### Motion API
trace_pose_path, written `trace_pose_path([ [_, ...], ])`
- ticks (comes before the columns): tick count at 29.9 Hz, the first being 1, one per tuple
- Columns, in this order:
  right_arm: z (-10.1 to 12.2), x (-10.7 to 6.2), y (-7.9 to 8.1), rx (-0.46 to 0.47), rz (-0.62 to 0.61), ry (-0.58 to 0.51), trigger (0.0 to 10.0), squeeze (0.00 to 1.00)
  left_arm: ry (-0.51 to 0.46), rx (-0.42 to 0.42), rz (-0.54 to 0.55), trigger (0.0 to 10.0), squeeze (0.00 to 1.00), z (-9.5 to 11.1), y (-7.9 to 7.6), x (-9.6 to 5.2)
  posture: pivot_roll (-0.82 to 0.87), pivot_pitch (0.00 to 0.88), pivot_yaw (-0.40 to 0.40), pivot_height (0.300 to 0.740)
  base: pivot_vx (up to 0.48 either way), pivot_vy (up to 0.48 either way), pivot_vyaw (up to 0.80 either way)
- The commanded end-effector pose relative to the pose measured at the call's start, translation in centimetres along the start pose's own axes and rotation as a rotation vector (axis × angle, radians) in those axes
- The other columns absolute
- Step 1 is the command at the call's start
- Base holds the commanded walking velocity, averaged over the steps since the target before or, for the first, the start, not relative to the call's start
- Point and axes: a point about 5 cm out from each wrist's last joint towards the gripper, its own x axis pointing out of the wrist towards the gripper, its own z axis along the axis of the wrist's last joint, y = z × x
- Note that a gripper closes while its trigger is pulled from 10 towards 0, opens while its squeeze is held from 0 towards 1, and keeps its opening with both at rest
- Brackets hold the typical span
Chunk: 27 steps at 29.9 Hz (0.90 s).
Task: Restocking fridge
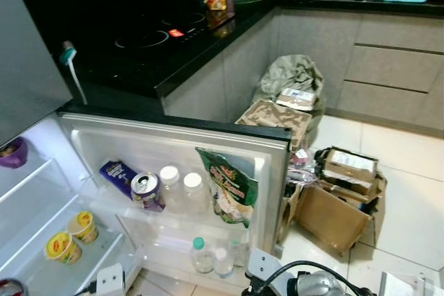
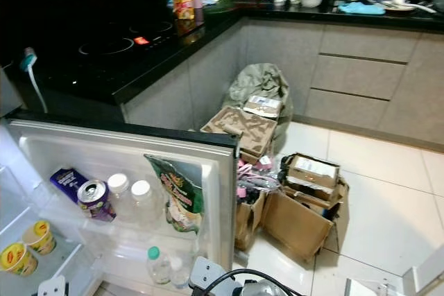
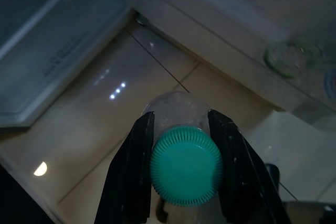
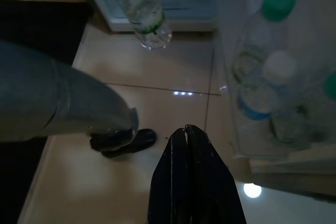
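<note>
Our left gripper fingers clench a bottle by its green-capped neck, fridge door ahead; our right gripper fingers are pressed together, door bottles just beyond

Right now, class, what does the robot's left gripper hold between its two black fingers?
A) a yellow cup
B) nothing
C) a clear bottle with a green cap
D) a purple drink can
C: in the left wrist view the left gripper is shut on the green-capped bottle, fingers pressing either side of its cap.
</note>
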Motion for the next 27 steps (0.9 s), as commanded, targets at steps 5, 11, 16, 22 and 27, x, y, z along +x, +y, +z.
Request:
trace_pose_path([
  [5,0.3,0.8,0.1,0.059,-0.051,-0.01,10.0,0.0,-0.104,0.0,-0.002,10.0,0.0,2.9,0.4,0.5,-0.06,0.083,0.031,0.74,0.0,0.0,0.0],
  [11,0.5,0.9,0.0,0.076,-0.058,-0.007,10.0,0.0,-0.165,-0.011,-0.038,10.0,0.0,4.5,-0.1,0.9,-0.06,0.083,0.031,0.735,0.0,0.0,0.0],
  [16,0.5,0.6,-0.4,0.078,-0.067,-0.008,10.0,0.0,-0.189,-0.01,-0.056,10.0,0.0,5.2,-0.4,1.0,-0.06,0.083,0.031,0.725,0.0,0.0,0.0],
  [22,0.8,0.5,-0.8,0.075,-0.078,-0.014,10.0,0.0,-0.196,-0.006,-0.058,10.0,0.0,5.4,-0.5,1.1,-0.06,0.077,0.03,0.705,0.0,0.0,0.0],
  [27,1.2,0.8,-0.8,0.076,-0.074,-0.026,10.0,0.0,-0.196,-0.009,-0.052,10.0,0.0,5.3,-0.3,1.0,-0.06,0.076,0.034,0.69,0.0,0.0,0.0],
])
